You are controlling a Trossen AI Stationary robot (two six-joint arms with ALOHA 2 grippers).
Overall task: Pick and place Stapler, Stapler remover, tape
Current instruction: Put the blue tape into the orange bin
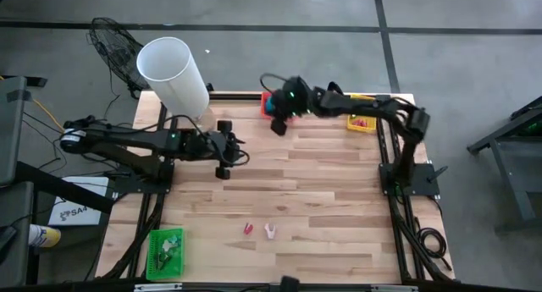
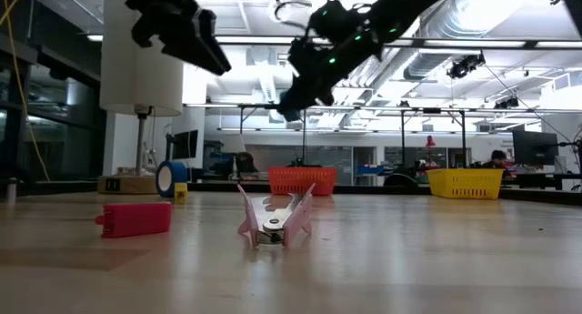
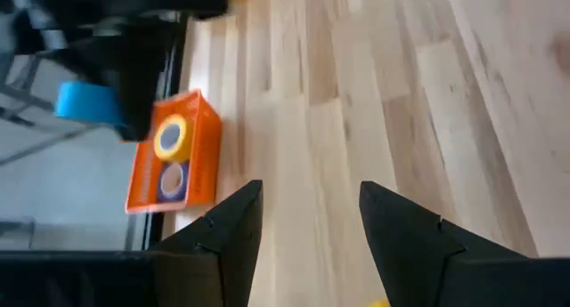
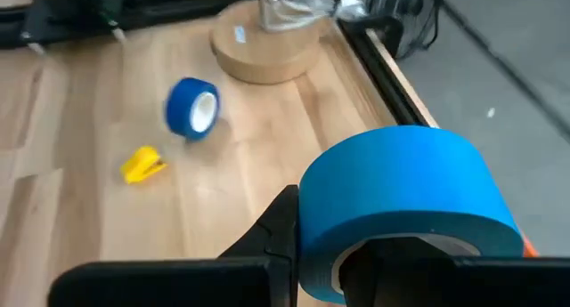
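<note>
Above the counter's (image 1: pixel 296 190) far edge, the right gripper (image 1: pixel 278 123) hangs with its fingers clenched on a blue tape roll (image 4: pixel 405 209), over the orange basket (image 3: pixel 174 156) holding two more rolls. Mid-counter, the left gripper (image 3: pixel 307 227) hovers, fingers released, empty. Another blue roll (image 4: pixel 193 108) stands near the lamp base (image 4: pixel 263 49).

- Pale wooden plank table (image 1: pixel 288 190).
- Red basket (image 1: pixel 268 102), yellow basket (image 1: pixel 362 121), green basket (image 1: pixel 166 251) at edges.
- Red stapler (image 2: pixel 136 217) beside pink staple remover (image 2: pixel 274 219).
- Blue tape roll (image 4: pixel 192 108), yellow clip (image 4: pixel 142 165), round lamp base (image 4: pixel 265 49) near one corner.
</note>
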